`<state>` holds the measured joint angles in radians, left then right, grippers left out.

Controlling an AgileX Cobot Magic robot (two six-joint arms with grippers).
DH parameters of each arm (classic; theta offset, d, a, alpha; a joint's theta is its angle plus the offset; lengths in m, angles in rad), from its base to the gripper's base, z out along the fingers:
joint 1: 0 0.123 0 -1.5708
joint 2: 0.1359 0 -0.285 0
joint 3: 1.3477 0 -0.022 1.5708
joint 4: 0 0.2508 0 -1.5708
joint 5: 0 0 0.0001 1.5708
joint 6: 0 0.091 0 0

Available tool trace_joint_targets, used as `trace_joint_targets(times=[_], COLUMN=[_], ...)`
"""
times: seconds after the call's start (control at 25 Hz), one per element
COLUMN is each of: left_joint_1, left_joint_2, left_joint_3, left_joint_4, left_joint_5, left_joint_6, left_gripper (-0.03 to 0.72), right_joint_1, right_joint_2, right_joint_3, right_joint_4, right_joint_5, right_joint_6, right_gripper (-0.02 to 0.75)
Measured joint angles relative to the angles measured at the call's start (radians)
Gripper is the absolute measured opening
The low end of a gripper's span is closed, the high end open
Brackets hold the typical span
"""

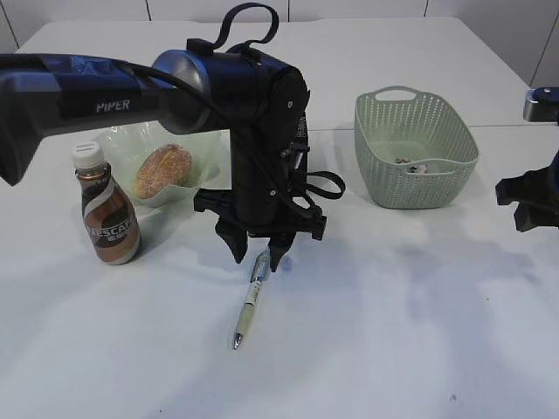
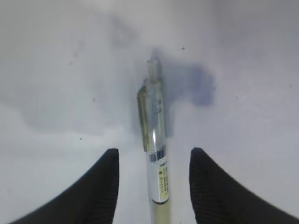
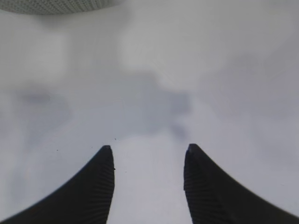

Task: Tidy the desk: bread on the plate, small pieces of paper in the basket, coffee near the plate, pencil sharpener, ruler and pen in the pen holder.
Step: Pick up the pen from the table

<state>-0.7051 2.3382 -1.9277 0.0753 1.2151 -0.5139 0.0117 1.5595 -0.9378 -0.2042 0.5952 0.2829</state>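
Pen (image 1: 247,301) lies on the desk (image 1: 393,305) mid-table in my exterior view, left gripper (image 1: 256,251) hanging over its top end. Bread's (image 1: 162,169) already on the plate (image 1: 210,148). Left wrist view: jaws apart, straddling the barrel, so I'd guess closing comes next. Right wrist view: right gripper (image 3: 148,161) apart, holding nothing.

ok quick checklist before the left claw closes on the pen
1. Pen between the left claw fingers: ok, centred, a gap on each side.
2. Claw open wide enough: ok.
3. Pen flat on the desk: ok.
4. Nothing crowding the pen: ok, coffee stands well aside.
5. Pen holder for the drop: cannot tell, not in view.
6. Right claw out of the way: ok, open over bare desk near the basket.
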Motion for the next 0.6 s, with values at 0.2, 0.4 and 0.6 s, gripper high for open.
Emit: trace_joint_targets(times=[0.2,0.4,0.6], left_joint_1=[0.004,0.005,0.012], left_joint_2=[0.002,0.014,0.015], left_joint_3=[0.002,0.002,0.002], left_joint_4=[-0.002,-0.006,-0.006], left_joint_5=[-0.004,-0.028,-0.049], left_joint_6=[0.0,0.0,0.0], left_gripper=[0.341,0.341,0.341], right_joint_1=[0.0,0.0,0.0], right_joint_2=[0.0,0.0,0.0], right_joint_3=[0.0,0.0,0.0], right_joint_4=[0.0,0.0,0.0], right_joint_5=[0.002,0.002,0.002], right_joint_6=[0.0,0.0,0.0], right_gripper=[0.392,0.393,0.393])
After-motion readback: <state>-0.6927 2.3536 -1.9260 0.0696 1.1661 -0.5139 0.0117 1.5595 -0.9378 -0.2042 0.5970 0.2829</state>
